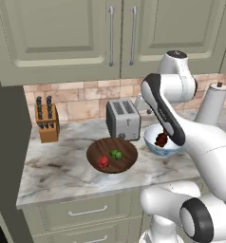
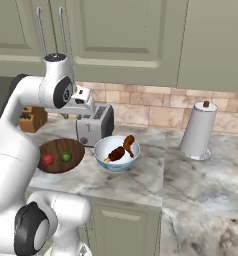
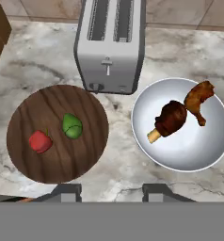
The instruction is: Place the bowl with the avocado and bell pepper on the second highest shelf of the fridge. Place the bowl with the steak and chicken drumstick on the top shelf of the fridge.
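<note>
The open, empty fingers [image 3: 111, 190] hover above the tabletop [image 3: 48, 56], between two bowls. The wooden bowl [image 3: 57, 133] with avocado [image 3: 72, 126] and pepper [image 3: 40, 141] lies left; the white bowl [image 3: 181, 124] lies right.

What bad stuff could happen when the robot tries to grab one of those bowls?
The wooden bowl and white bowl sit close together in front of the toaster, so the open claw might bump a neighbour while reaching. The avocado and bell pepper lie loose and could roll out if the bowl tips.
</note>
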### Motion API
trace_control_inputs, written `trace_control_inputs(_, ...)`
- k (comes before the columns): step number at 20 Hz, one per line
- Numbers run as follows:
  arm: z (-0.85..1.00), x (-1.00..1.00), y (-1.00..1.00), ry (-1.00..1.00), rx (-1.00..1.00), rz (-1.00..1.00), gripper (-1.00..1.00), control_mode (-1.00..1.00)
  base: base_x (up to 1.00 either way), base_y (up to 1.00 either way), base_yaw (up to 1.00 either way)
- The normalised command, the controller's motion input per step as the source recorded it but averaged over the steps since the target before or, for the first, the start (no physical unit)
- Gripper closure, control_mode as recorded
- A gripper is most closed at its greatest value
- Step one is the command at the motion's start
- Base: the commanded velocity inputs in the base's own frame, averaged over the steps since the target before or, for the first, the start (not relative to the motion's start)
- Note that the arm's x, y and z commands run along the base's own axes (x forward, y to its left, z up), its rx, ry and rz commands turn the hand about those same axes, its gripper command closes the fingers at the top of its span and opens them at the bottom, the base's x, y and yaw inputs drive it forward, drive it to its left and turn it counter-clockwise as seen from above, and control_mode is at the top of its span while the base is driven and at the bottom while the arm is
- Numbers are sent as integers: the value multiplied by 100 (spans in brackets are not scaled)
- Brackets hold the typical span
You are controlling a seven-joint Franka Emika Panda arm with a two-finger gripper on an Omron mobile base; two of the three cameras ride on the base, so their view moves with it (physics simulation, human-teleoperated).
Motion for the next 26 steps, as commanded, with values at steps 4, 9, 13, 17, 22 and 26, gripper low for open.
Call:
trace_control_inputs(4, 0, -26, -23, 0, 1, -8, -100, -100, 0, 0, 0)
trace_control_inputs(9, -4, -77, -100, 1, 4, -40, -100, -100, 0, 0, 0)
trace_control_inputs(13, -4, -25, -100, 11, 8, -53, -100, -100, 0, 0, 0)
trace_control_inputs(17, -38, -11, -94, 11, 11, -45, -100, -100, 0, 0, 0)
trace_control_inputs(22, -55, 8, -14, -10, 5, -3, -100, -100, 0, 0, 0)
trace_control_inputs(26, -100, 18, 0, -7, 12, 0, -100, -100, 0, 0, 0)
